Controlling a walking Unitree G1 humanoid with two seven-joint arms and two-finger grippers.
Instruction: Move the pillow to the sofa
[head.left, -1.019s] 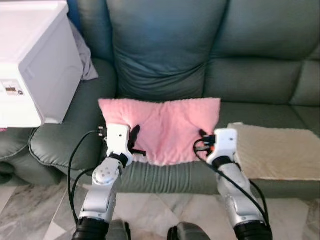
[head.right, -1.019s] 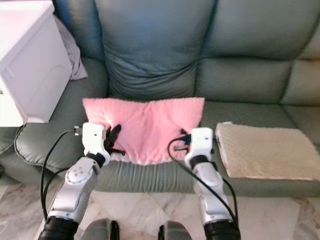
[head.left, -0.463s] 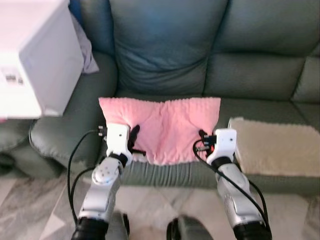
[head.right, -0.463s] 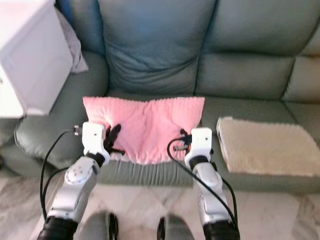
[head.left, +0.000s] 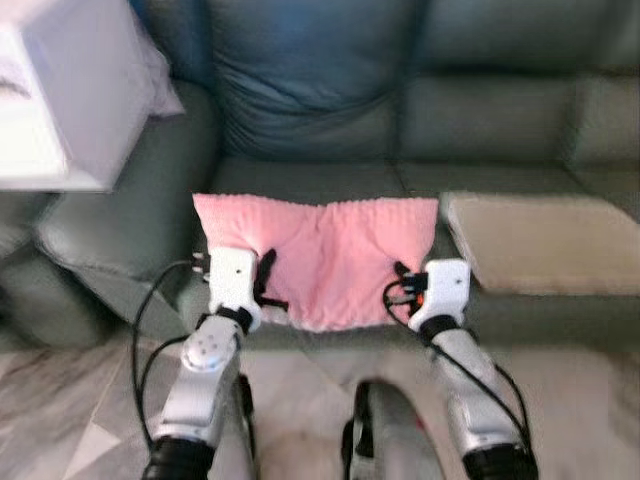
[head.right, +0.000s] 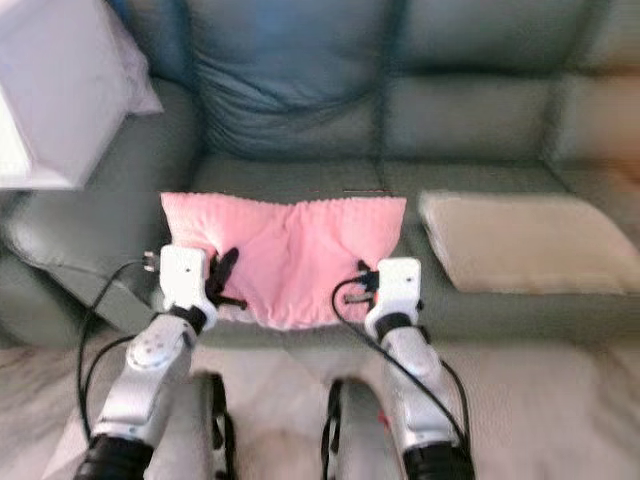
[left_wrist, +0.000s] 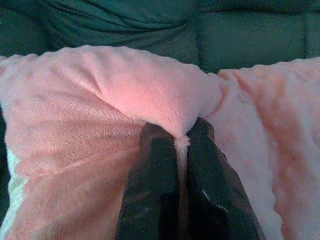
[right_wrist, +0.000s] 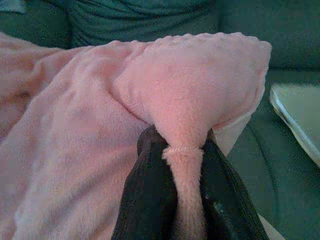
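Observation:
A soft pink pillow (head.left: 320, 255) hangs between my two arms, over the front edge of the grey-green sofa (head.left: 300, 110). My left gripper (head.left: 266, 282) is shut on the pillow's left side; its black fingers (left_wrist: 155, 190) pinch a fold of pink fabric (left_wrist: 182, 142). My right gripper (head.left: 404, 282) is shut on the right side, and its fingers (right_wrist: 150, 200) squeeze a bunched corner (right_wrist: 182, 150). The pillow (head.right: 285, 255) sags a little in the middle.
A beige cushion (head.left: 535, 245) lies on the sofa seat to the right. A white box-shaped appliance (head.left: 60, 90) stands on the sofa's left end, with grey cloth (head.left: 160, 90) behind it. Pale marble floor (head.left: 300, 400) lies under my arms.
The camera has tilted down and the picture is blurred, so the sofa sits higher in view and more floor shows. Both grippers keep their hold on the pillow.

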